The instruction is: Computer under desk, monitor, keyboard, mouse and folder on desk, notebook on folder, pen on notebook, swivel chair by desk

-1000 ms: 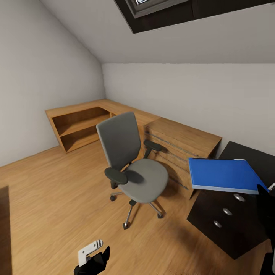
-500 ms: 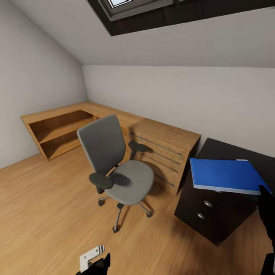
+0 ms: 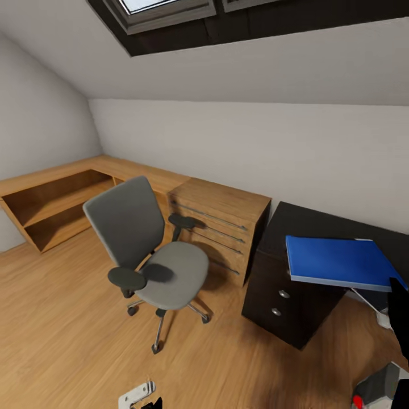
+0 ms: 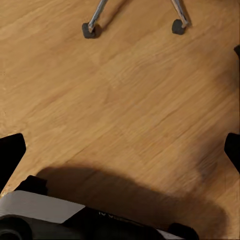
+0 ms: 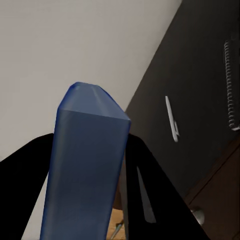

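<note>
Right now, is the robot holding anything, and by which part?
Yes: the right gripper clamps the flat bright blue folder by its edge. The left gripper holds nothing.

The right gripper (image 5: 87, 170) is showing only as dark fingers, the blue folder (image 3: 339, 262) covering their tips. The head view's right edge is cutting off the desk (image 3: 318, 224) and the light grey computer (image 3: 378, 385) at the lower corner.

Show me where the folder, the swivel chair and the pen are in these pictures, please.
folder (image 3: 341, 262): head view, middle of its blue cover.
swivel chair (image 3: 173, 274): head view, middle of the grey seat.
pen (image 5: 172, 119): right wrist view, middle of its white barrel, lying on the black desk top.
</note>
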Available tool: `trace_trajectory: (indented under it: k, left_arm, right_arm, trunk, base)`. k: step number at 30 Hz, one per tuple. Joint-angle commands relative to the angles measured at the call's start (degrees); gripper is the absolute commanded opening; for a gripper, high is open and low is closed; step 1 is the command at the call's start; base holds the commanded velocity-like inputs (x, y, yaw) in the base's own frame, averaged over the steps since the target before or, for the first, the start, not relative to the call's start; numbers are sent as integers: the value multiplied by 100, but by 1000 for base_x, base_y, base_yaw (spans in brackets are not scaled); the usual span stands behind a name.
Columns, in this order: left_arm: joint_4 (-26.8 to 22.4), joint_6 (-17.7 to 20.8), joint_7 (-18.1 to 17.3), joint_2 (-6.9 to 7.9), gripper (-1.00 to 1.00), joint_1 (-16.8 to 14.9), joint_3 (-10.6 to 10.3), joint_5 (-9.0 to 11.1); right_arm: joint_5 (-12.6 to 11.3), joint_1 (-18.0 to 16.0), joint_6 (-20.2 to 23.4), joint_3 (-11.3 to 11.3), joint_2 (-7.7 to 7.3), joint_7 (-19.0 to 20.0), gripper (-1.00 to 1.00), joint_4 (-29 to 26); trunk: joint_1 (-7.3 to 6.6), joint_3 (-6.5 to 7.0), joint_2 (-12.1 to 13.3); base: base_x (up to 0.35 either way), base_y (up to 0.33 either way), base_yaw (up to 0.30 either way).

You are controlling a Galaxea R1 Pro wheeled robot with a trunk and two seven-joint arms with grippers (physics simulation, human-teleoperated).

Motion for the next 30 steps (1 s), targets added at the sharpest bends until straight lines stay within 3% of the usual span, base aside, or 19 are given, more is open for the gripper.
trace_trajectory:
  k: [1,4,11,12,13,15,19,30]
  left_arm:
    - [278,28,29,13,100,1,9,32]
    - [780,63,33,66,100,1,19,20]
    - [2058,-100,4,380,100,-162,23,10]
    - [2786,-371,-124,402,100,-393,22,13]
    - [4762,-1370,-1014,308,100,-1171,10,5]
    - [5365,-1756,-1433,291,100,-1479,8,6]
    - [5868,-2115,-1854,270,100,-1792,7,7]
    - [6067,-2375,-2004,275,100,-1900,6,7]
  right_arm:
    - [-25,-9,44,-23,10,19,-100,-1]
    - [-30,-9,45,-19,32,18,-100,1]
    - [-33,-9,47,-16,46,15,-100,5]
    - [-34,-9,46,-14,48,15,-100,9]
    - [-34,-9,44,-4,50,17,-100,155]
    - [-30,-9,44,-1,48,17,-100,192]
    - [-27,-9,45,0,33,18,-100,226]
    - [-24,-12,45,10,33,18,-100,243]
  trunk:
    - [-22,14,38]
    - [-88,68,158]
    - [-242,194,439]
    - [-264,212,479]
    - [-286,230,519]
    - [-330,265,600]
    - [-417,337,760]
    - [-659,535,1201]
  base:
    - [0,0,-270]
    - [0,0,-270]
    - [0,0,-270]
    - [0,0,-270]
    - [0,0,-270]
    - [0,0,-270]
    - [0,0,-270]
    - [0,0,-270]
